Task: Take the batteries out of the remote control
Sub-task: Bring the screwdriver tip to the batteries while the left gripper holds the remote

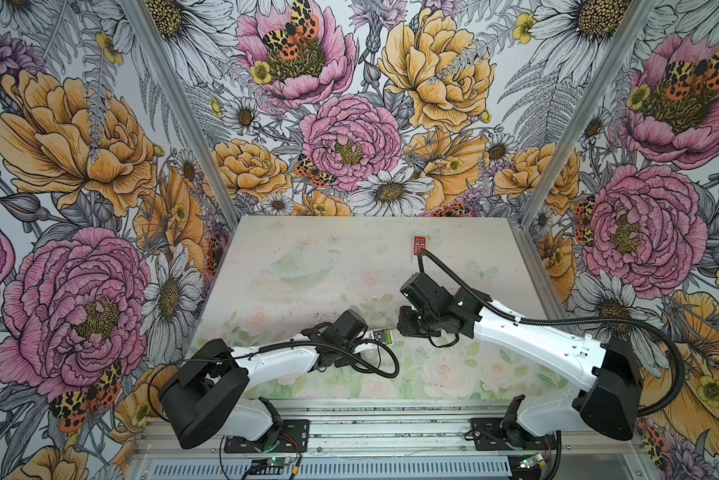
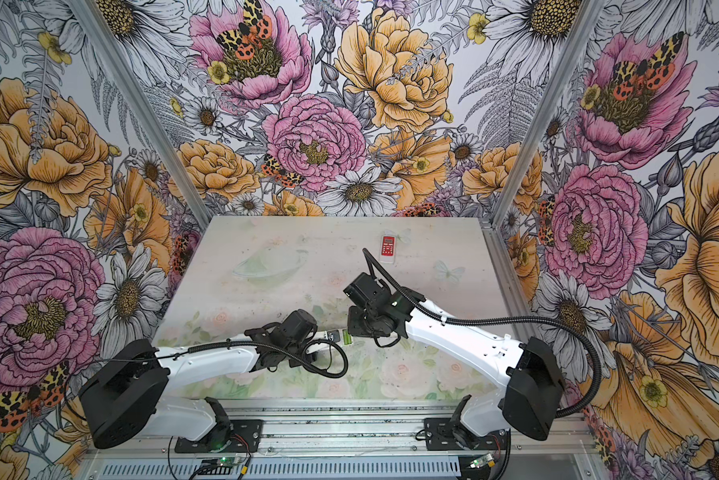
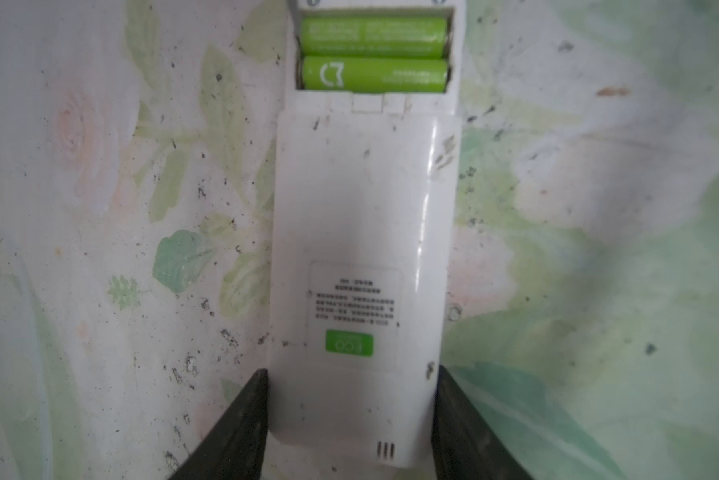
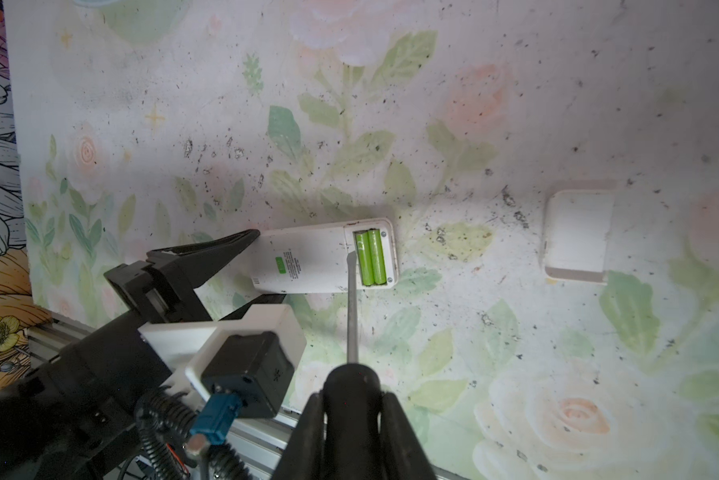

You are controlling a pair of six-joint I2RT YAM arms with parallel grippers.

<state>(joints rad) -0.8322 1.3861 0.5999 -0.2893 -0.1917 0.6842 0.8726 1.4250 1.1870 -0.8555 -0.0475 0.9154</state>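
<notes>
The white remote control (image 3: 358, 249) lies back up on the table, its battery bay uncovered. Two light green batteries (image 3: 374, 37) sit side by side in the bay, also seen in the right wrist view (image 4: 370, 257). My left gripper (image 3: 351, 374) is shut on the remote's end opposite the bay, one finger on each long side. My right gripper (image 4: 351, 395) is shut on the black handle of a screwdriver (image 4: 353, 307). Its metal tip sits at the bay's edge beside the nearer battery; contact cannot be told. In both top views the wrists hide most of the remote (image 1: 385, 334) (image 2: 337, 336).
A white battery cover (image 4: 578, 235) lies flat on the table, apart from the remote past its bay end. A small red-faced handset (image 1: 419, 245) (image 2: 387, 245) rests near the table's back edge. Floral walls close the table on three sides.
</notes>
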